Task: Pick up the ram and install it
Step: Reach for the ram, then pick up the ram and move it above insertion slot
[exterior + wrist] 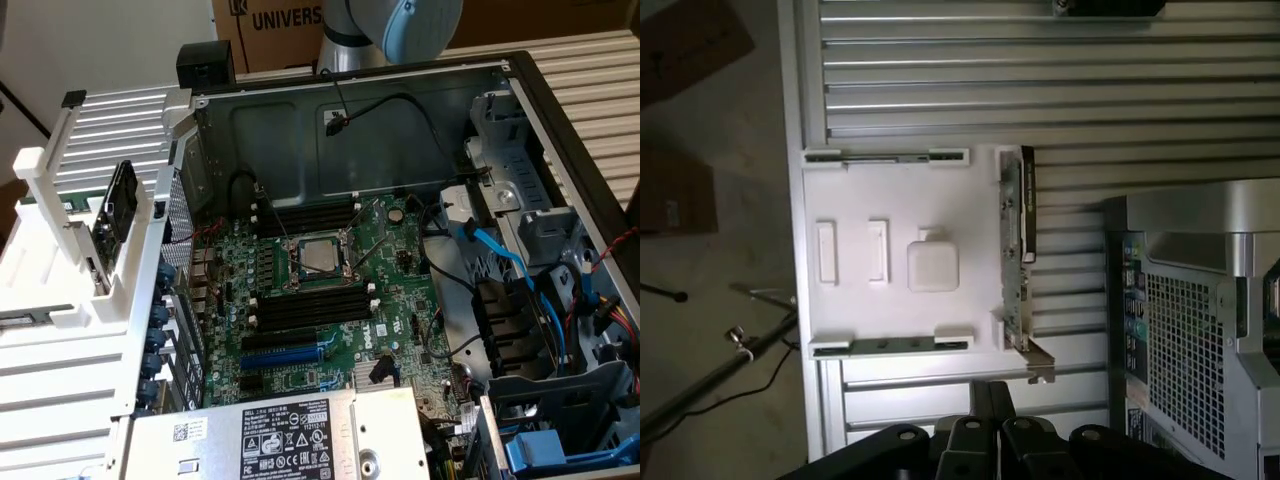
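We see the arm (392, 28) at the top centre of the exterior view, behind the open case (280, 130). The case fills the middle and right of that frame. Inside it lies the board (400, 262), and its black slots (305, 305) have no stick in them.

At the exterior view's left a white holder (128, 290) sits on the slatted bench (100, 122), just beside the case, with a card (120, 200) standing upright in it.

In the wrist view the pincer (991, 388) has its dark fingers drawn together with nothing between them, and it touches nothing. The ram (885, 346) is still in the holder, lying as a thin grey-green strip between two white clips (830, 348) along the holder's edge nearest the pincer. The card stands at the holder's side next to the case.
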Action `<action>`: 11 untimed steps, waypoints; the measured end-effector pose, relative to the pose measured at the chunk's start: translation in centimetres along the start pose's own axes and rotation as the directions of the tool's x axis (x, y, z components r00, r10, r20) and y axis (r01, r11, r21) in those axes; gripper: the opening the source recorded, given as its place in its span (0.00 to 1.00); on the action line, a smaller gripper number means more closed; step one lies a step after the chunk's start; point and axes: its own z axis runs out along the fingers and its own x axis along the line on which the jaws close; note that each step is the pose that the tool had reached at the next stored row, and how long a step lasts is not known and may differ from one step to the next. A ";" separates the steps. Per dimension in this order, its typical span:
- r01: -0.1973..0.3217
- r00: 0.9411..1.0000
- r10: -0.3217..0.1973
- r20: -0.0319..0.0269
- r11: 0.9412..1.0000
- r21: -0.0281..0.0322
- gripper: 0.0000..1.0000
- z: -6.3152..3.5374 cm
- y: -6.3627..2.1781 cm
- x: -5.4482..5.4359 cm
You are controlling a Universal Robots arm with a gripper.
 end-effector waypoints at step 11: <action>-0.002 1.000 0.002 0.002 1.000 -0.024 0.10 -0.21 -1.14 3.4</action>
